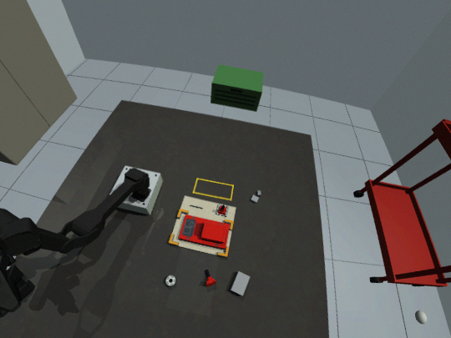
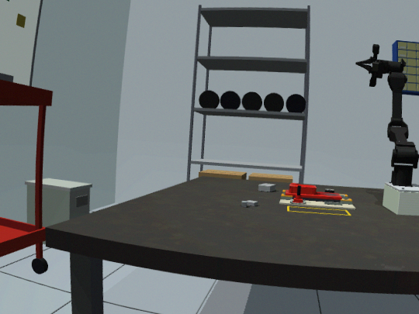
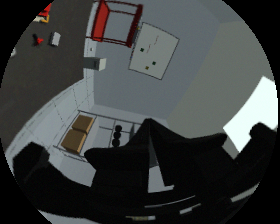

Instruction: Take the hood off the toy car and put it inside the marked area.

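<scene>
Exterior view alone shows the tool (image 2: 362, 63) raised high, fingers together.

1. The marked area (image 1: 214, 189), a yellow outline, lies just beside the cream base plate (image 1: 190, 204) that carries the toy car (image 1: 205, 230).
2. A small red clamp (image 1: 222, 209) stands on the plate's near corner, close to the outline.
3. A small grey block sits near the outline's far end, apart from it.
4. A white wheel (image 1: 169, 280), a red tool (image 1: 209, 279) and a grey block (image 1: 240, 283) lie well apart, beyond the car.
</scene>
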Robot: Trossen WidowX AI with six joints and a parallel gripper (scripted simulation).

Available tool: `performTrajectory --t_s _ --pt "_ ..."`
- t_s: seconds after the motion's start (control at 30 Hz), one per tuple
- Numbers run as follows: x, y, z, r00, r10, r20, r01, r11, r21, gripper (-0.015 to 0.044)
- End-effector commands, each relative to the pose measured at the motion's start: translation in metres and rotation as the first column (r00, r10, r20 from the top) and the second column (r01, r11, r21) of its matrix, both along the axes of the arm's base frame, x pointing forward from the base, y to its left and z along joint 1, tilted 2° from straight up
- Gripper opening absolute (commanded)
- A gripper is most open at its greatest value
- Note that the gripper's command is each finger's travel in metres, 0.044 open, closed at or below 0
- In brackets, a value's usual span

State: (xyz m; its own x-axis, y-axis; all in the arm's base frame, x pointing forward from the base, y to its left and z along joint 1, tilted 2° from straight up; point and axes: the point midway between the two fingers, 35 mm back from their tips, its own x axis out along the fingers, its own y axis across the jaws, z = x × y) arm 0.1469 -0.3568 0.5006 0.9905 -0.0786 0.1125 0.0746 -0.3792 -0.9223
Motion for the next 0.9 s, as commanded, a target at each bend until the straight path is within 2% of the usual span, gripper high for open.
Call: performTrajectory --t_s 0.0,0.17,0.33,0.4,0.53,0.7,0.87 --pt "-0.001 0.001 0.002 1.000 -0.006 0.003 0.006 1.000 -0.008 0.0026" --pt "-0.029 0.034 0.045 0.989 -0.128 0.072 0.142 0.960 -0.243 0.0157" --pt "-0.047 0.073 0.084 0.963 -0.216 0.158 0.267 0.831 -0.488 0.0289" --pt "-0.052 0.094 0.104 0.945 -0.241 0.220 0.325 0.757 -0.566 0.0341" --pt "-0.062 0.142 0.131 0.912 -0.285 0.294 0.406 0.525 -0.748 0.0440" --pt "-0.063 0.207 0.156 0.872 -0.303 0.384 0.445 0.166 -0.880 0.0440" --pt "-0.049 0.274 0.167 0.843 -0.280 0.459 0.409 -0.221 -0.886 0.0440"
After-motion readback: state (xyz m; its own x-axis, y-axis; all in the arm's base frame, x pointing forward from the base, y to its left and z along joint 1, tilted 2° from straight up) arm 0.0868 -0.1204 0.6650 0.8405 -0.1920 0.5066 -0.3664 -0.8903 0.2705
